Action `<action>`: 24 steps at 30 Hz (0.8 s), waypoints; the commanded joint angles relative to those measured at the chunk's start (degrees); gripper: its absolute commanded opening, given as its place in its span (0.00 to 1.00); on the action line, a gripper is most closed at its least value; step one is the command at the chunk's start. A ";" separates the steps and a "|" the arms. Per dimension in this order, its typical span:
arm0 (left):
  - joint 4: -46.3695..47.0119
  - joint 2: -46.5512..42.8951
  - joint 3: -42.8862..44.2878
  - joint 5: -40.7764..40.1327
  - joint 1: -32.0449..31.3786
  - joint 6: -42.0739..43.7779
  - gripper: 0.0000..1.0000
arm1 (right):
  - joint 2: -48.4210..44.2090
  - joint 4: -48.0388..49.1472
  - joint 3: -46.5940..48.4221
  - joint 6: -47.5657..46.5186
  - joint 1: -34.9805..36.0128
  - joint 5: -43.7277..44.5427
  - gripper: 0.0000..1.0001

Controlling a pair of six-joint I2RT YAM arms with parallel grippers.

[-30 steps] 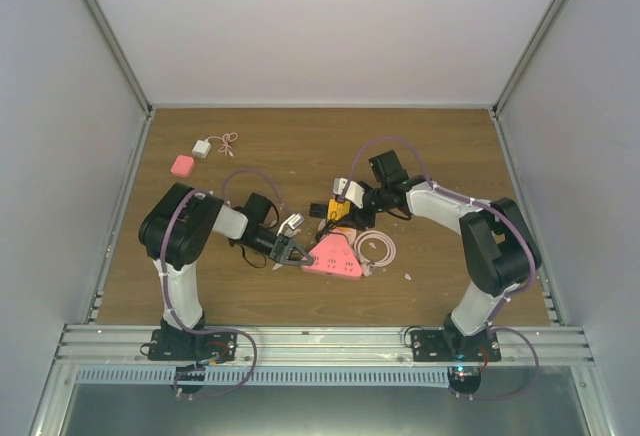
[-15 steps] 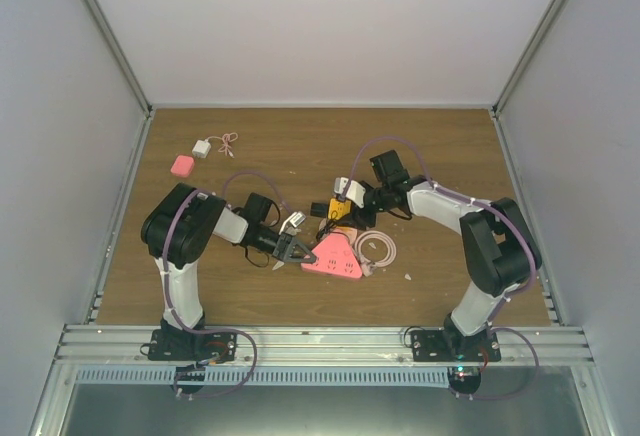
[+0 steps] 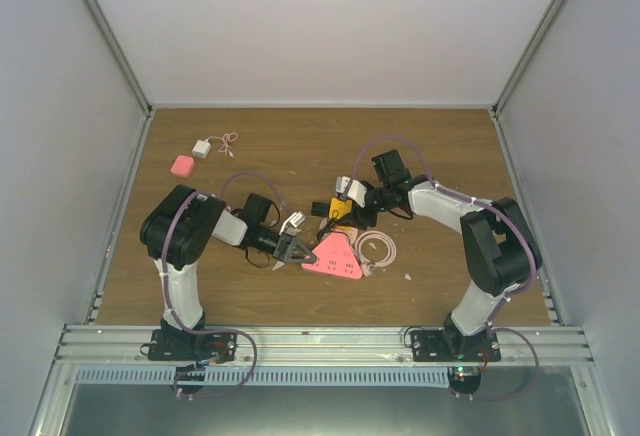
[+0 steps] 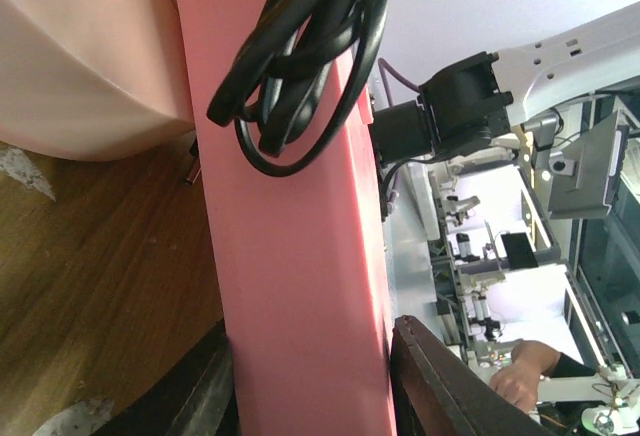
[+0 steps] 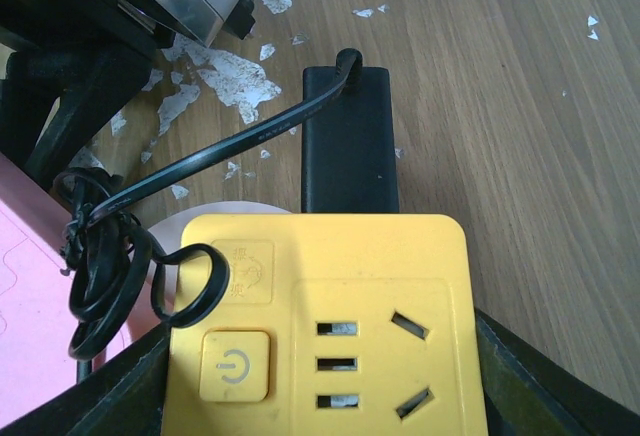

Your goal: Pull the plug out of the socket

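Observation:
A pink triangular socket strip lies flat mid-table. My left gripper is shut on its left corner, and in the left wrist view both fingers press the pink body. A yellow socket cube sits just behind the strip, and my right gripper is shut on its sides. In the right wrist view the cube faces the camera. A black plug block butts against its far side. Its bundled black cord drapes over the pink strip. I cannot tell how deep the plug sits.
A coiled pink cable lies right of the strip. A white charger and a small pink block rest at the far left. White flecks dot the wooden table. Grey walls enclose three sides.
My left gripper has moved slightly right and closed onto the pink strip's corner. The right arm and the yellow cube have hardly moved.

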 commanded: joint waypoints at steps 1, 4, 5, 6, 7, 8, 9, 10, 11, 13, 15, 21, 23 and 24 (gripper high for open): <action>4.31 -1.51 -1.69 -0.11 -1.14 3.49 0.11 | 1.40 -1.34 -0.35 -0.03 -0.79 -0.01 0.26; 4.38 -2.00 -1.81 -0.43 -1.15 3.77 0.06 | 1.48 -1.28 -0.24 0.10 -0.91 0.00 0.26; 4.49 -2.11 -1.95 -0.56 -1.15 3.79 0.04 | 1.55 -1.33 -0.20 0.14 -0.98 -0.02 0.26; 4.47 -2.18 -1.95 -0.77 -1.17 3.79 0.03 | 1.56 -1.30 -0.19 0.14 -0.95 0.02 0.25; 4.49 -2.19 -1.95 -0.82 -1.15 3.74 0.03 | 1.59 -1.31 -0.23 0.14 -0.99 -0.02 0.25; 4.48 -2.12 -1.95 -0.91 -1.14 3.64 0.02 | 1.61 -1.26 -0.27 0.14 -1.02 -0.02 0.25; 4.46 -2.15 -2.00 -0.89 -1.17 3.55 0.00 | 1.64 -1.22 -0.27 0.14 -1.08 0.03 0.25; 4.56 -2.32 -2.07 -0.85 -1.15 3.60 0.00 | 1.66 -1.16 -0.27 0.14 -1.09 0.12 0.25; 4.73 -2.51 -2.21 -0.85 -1.19 3.61 0.00 | 1.70 -1.10 -0.27 0.14 -1.07 0.22 0.25; 5.28 -3.27 -2.70 -0.63 -1.14 3.61 0.00 | 1.82 -1.03 -0.27 0.23 -1.16 0.48 0.25; 5.65 -4.21 -3.16 -0.97 -1.34 3.90 0.00 | 1.91 -0.94 -0.35 0.23 -1.13 0.59 0.25; 6.47 -4.17 -2.77 -0.02 -1.54 1.77 0.00 | 1.60 0.66 -1.26 0.23 -1.16 1.56 0.22; 8.68 -4.38 -3.47 0.75 -1.64 -0.86 0.00 | 1.55 1.18 -1.65 0.21 -1.16 2.17 0.22; 9.31 -4.99 -3.82 0.77 -1.84 -1.25 0.00 | 1.69 1.21 -1.65 0.23 -1.15 2.45 0.22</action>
